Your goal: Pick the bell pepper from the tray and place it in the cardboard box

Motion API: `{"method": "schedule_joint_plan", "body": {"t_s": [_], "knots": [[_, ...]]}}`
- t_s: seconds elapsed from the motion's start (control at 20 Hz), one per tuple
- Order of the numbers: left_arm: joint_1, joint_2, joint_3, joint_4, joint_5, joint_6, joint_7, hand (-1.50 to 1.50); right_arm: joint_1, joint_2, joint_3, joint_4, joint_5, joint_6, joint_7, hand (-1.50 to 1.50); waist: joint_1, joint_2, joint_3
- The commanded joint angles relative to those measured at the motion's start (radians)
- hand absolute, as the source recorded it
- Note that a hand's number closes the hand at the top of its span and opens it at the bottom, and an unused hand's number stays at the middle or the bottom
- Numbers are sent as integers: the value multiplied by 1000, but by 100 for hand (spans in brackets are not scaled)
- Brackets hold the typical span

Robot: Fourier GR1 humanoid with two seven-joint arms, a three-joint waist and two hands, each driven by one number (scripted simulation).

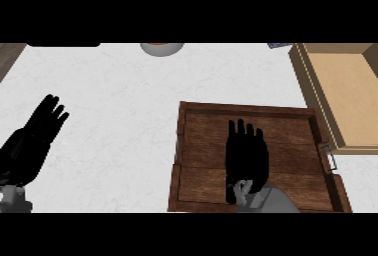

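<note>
Right hand (pixel 246 155) flat, fingers straight, over the tray (pixel 201 150) — whatever lies beneath seems hidden — left hand (pixel 33 142) open, at left.

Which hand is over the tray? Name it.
The right hand, stretched out above the tray with straight fingers. The left hand is over the white counter, apart from the tray.

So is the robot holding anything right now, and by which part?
Nothing appears to be held. The right hand is spread flat, fingers straight, over the tray; anything under it is hidden. The left hand rests open at the left.
</note>
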State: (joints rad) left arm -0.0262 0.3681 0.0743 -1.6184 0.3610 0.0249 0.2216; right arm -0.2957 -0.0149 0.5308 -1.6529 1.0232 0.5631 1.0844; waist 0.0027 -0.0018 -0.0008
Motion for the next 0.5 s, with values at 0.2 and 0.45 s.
{"method": "schedule_joint_plan", "body": {"t_s": [0.2, 0.45], "knots": [[-26, -16, 28, 36, -20, -9, 4, 0, -12, 14, -11, 72, 39, -49, 93, 150, 0, 2, 1], [-9, -65, 12, 25, -71, -18, -2, 0, -36, 14, -12, 88, 96, -23, -28, 150, 0, 2, 1]]}}
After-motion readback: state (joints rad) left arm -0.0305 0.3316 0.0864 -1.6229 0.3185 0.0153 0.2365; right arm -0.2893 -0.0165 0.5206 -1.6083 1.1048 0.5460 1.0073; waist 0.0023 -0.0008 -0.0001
